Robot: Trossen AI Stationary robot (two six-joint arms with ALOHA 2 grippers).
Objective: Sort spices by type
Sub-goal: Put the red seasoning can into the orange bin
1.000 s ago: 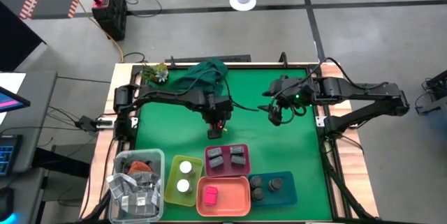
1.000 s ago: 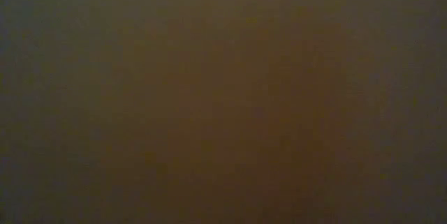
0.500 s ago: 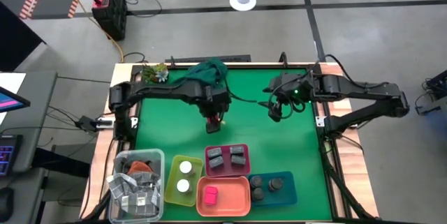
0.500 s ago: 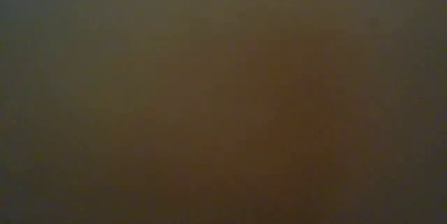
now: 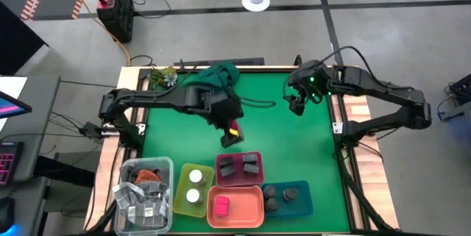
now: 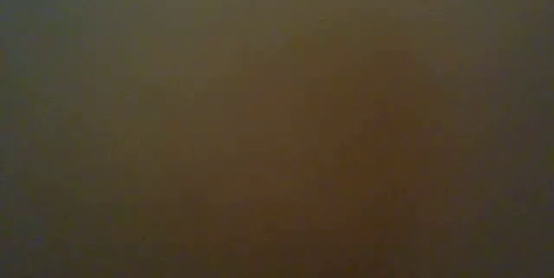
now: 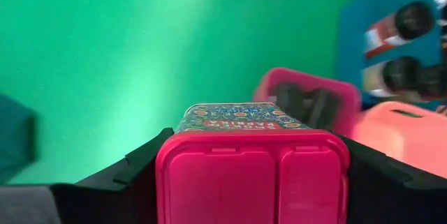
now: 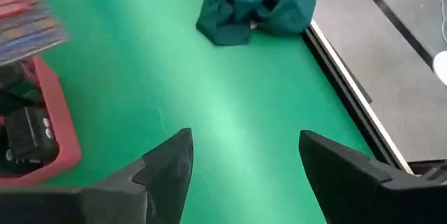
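Observation:
My left gripper (image 5: 231, 134) is at mid-table, just beyond the trays, shut on a bright pink block (image 7: 251, 175) with a patterned label. My right gripper (image 5: 296, 106) hovers open over the bare green mat near the far right, holding nothing (image 8: 244, 154). On the near side, white-lidded jars (image 5: 194, 186) stand in the yellow tray, dark grey boxes (image 5: 240, 166) in the pink tray, another pink block (image 5: 221, 206) in the orange tray, and dark round jars (image 5: 280, 195) in the blue tray. The low view is dark and shows nothing. My left gripper pinches the pink block between its two fingers (image 7: 140, 172), one on each opposite side wall, just below the pink lid end (image 7: 209, 182). The lid end faces the wrist camera. The block appears lifted clear of the mat, near the pink tray.
A dark green cloth (image 5: 221, 76) lies bunched at the far edge, with a small plant (image 5: 163, 78) to its left. A clear bin (image 5: 143, 192) of packets sits at the near left. The mat (image 5: 294, 148) between the grippers and the trays is open green surface.
My right gripper has drawn back toward the far right edge, staying open. My left arm has swung its elbow toward the left, and its gripper, now shut on the pink block, has turned and risen.

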